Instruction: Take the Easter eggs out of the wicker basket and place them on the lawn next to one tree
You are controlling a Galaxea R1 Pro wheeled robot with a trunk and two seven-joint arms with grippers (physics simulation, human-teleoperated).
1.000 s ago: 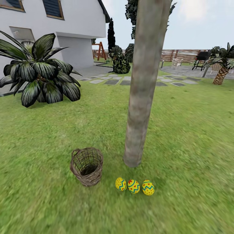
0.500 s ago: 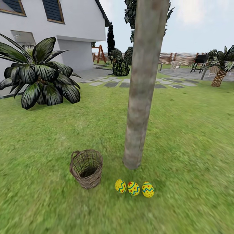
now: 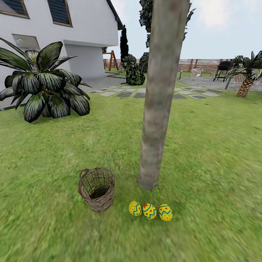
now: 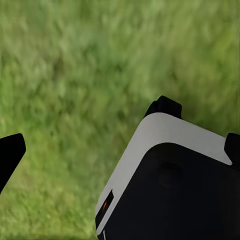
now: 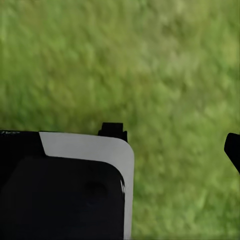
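Three yellow Easter eggs with red dots and zigzag bands lie in a row on the lawn, just in front of the base of the thick grey-brown tree. Left of them stands the brown wicker basket, upright, with nothing visible inside. Over bare grass, my left gripper looks open, one black fingertip at the picture's edge. My right gripper also looks open over grass, with a black fingertip at the edge. Neither holds anything.
A dark leafy plant grows at the left, before the white house. A grey stepping-stone path crosses behind the tree. A short palm and brown fence are far right. My white and black gripper bodies show low in the wrist views.
The head view shifted slightly a second ago and has held still since. The eggs, the basket and the tree stay where they were.
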